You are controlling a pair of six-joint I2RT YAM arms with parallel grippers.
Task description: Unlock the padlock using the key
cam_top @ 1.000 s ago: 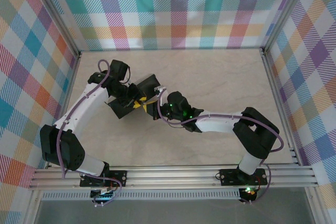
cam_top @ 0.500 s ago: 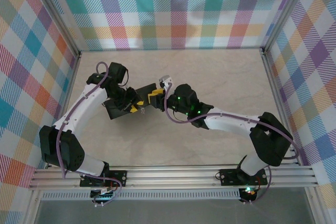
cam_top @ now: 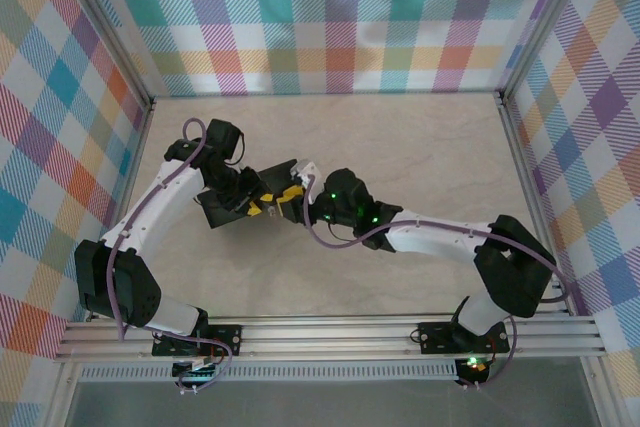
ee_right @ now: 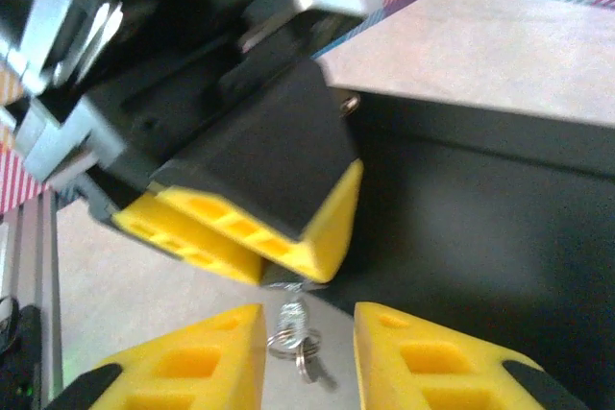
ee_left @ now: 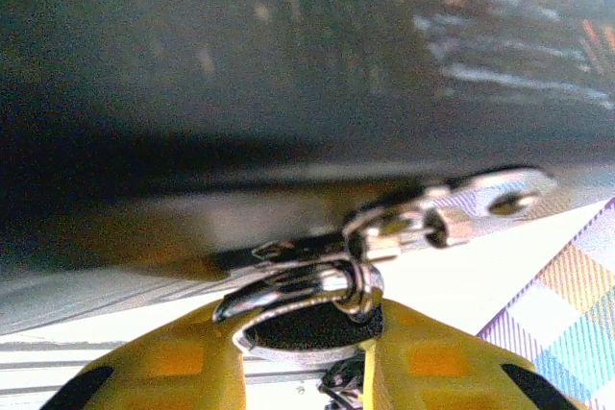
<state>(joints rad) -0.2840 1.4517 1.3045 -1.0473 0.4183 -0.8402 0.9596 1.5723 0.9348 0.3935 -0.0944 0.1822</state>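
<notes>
On the table (cam_top: 420,147), left of the middle, we count one dark box (cam_top: 220,211). Two robot arms reach to it, one from each side, and their tips almost meet at the box.

We count one padlock (ee_left: 306,325). It is tiny, dark in the middle with a shiny silver loop on top. It sits at the edge of the box, just under a silver latch (ee_left: 480,187) that sticks out to the side. The left gripper (ee_left: 306,372) is squeezed onto the padlock, with one yellow finger on each side of it.

The right gripper (ee_right: 309,325) is let go. Its two yellow fingers stand apart and hold nothing. Between them hangs a little bunch of key rings (ee_right: 296,341). We count about two rings, and they touch neither finger. They dangle right under the left gripper's closed fingers. We cannot make out the key itself.

From above, the two grippers and the box cover the padlock. Around the table stand walls (cam_top: 340,17) with bright checks.
</notes>
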